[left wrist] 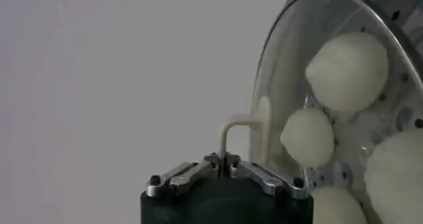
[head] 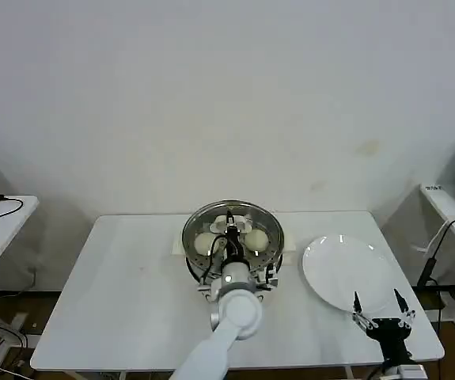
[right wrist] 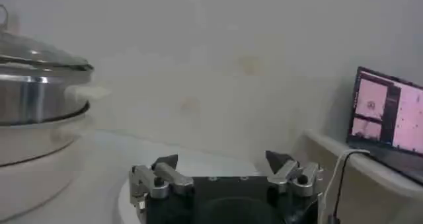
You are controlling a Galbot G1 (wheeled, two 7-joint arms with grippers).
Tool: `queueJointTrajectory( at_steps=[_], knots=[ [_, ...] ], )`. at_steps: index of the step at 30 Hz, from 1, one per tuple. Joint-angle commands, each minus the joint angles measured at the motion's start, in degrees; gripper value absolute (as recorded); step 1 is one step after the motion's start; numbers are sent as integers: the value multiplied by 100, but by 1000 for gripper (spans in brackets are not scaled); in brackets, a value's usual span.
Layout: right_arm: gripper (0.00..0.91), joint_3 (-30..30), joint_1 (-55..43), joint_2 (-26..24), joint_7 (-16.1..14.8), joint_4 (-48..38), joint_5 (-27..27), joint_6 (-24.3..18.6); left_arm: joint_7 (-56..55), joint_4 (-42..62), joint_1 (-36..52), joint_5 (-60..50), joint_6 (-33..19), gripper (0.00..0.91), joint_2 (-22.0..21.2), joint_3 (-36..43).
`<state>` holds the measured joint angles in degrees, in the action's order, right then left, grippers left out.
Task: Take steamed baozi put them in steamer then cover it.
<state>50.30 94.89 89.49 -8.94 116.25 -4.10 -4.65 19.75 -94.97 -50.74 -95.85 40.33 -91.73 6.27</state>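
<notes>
From the head view, the steamer (head: 233, 269) stands near the middle of the white table (head: 124, 309), toward its far edge, with the cover (head: 231, 227) lying on top of it. Through the glass, pale steamed baozi (head: 254, 238) sit on the tray inside. The left gripper (head: 231, 229) reaches over the cover from the near side and closes on its white handle at the centre. A white plate (head: 346, 273) lies toward the table's right edge, and the right gripper (head: 381, 301) hangs over the plate's near rim, fingers spread wide, holding nothing.

In the left wrist view, the left gripper (left wrist: 228, 158) pinches the thin white handle (left wrist: 232, 131) of the cover (left wrist: 277, 80); behind the glass, four steamed baozi (left wrist: 347, 70) seem to rest on the perforated tray.

In the right wrist view, the right gripper (right wrist: 225, 160) is wide open above the plate, and the steamer (right wrist: 36, 96) with its cover (right wrist: 39, 50) stands well apart from it.
</notes>
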Motion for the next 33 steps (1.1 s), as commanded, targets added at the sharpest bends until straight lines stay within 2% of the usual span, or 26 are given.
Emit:
queueJointTrajectory(
  at_steps=[1,19,20,33],
  knots=[
    [907,-30,-5,14,3,2,-20,-2,8,14,-38,-29,-7,0,-26,22],
    [907,-101,13,43,-2,-4,-73,-37,-73,68,-50,-30,-43,0,-36,-19],
    [907,-102,15,42,-5,-2,-75,-40,-75,67,-54,-23,-44,907,-35,-25],
    [907,-170,30,49,-14,13,-117,-54,-152,-278,-179,63,-50,907,-15,-67]
  ],
)
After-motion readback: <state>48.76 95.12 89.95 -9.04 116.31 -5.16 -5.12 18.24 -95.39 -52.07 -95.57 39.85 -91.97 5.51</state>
